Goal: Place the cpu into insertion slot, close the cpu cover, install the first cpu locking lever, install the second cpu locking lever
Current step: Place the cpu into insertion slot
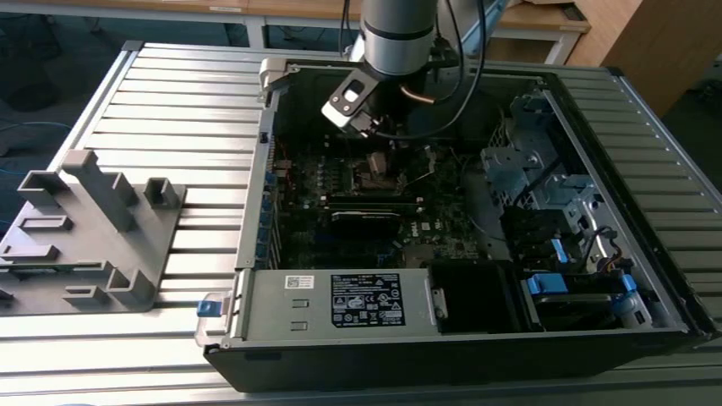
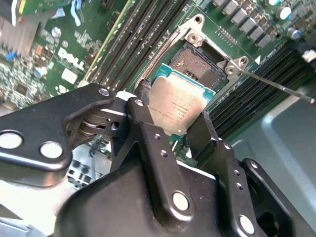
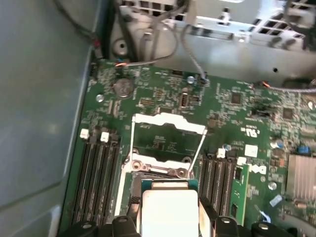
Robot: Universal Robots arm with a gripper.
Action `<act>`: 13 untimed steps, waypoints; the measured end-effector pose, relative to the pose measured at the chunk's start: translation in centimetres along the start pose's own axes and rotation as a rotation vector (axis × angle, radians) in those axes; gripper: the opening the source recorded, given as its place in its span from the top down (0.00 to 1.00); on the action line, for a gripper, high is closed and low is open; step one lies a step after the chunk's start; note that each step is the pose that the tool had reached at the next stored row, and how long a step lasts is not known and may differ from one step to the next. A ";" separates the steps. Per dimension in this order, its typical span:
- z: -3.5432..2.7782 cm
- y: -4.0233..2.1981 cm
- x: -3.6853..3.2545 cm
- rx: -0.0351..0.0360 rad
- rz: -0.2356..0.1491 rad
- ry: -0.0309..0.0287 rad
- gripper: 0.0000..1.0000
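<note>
My gripper (image 2: pixel 173 117) is shut on the cpu (image 2: pixel 180 101), a thin square chip with a dull silver face and a green edge, pinched by its two sides. The chip hangs tilted just above the insertion slot (image 2: pixel 198 60), a dark square socket with a silver rim, and partly hides it. In the first wrist view the cpu (image 3: pixel 170 210) sits between the fingers of the gripper (image 3: pixel 170 219), over the slot (image 3: pixel 157 177). The cpu cover (image 3: pixel 168 123) stands swung open behind the socket. In the exterior view the gripper (image 1: pixel 390 127) hovers inside the computer case above the slot (image 1: pixel 378 169).
A thin metal locking lever (image 2: pixel 276 85) sticks out beside the socket. Memory slots (image 3: pixel 96 173) flank it on both sides. The case's metal wall (image 3: pixel 44 98) is close by. A labelled power supply box (image 1: pixel 338 300) and a grey fixture (image 1: pixel 90 228) lie in the exterior view.
</note>
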State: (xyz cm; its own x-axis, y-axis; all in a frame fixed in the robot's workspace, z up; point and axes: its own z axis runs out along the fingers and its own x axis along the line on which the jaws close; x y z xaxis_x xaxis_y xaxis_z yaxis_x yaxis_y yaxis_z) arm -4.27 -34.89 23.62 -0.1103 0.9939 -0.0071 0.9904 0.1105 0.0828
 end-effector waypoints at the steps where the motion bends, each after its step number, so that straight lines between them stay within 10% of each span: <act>1: 0.00 0.00 0.00 0.0001 0.018 -0.0015 0.46; 10: 0.04 -0.01 -0.01 0.0012 0.163 -0.0136 0.46; 12: 0.04 -0.01 0.00 0.0012 0.164 -0.0132 0.46; 13: 0.05 -0.01 0.00 0.0009 0.164 -0.0036 0.46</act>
State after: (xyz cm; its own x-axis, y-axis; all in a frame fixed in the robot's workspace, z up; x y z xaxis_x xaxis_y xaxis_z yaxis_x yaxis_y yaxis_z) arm -4.27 -34.88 23.57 0.0535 0.9986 0.0029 0.9952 -0.0535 0.0823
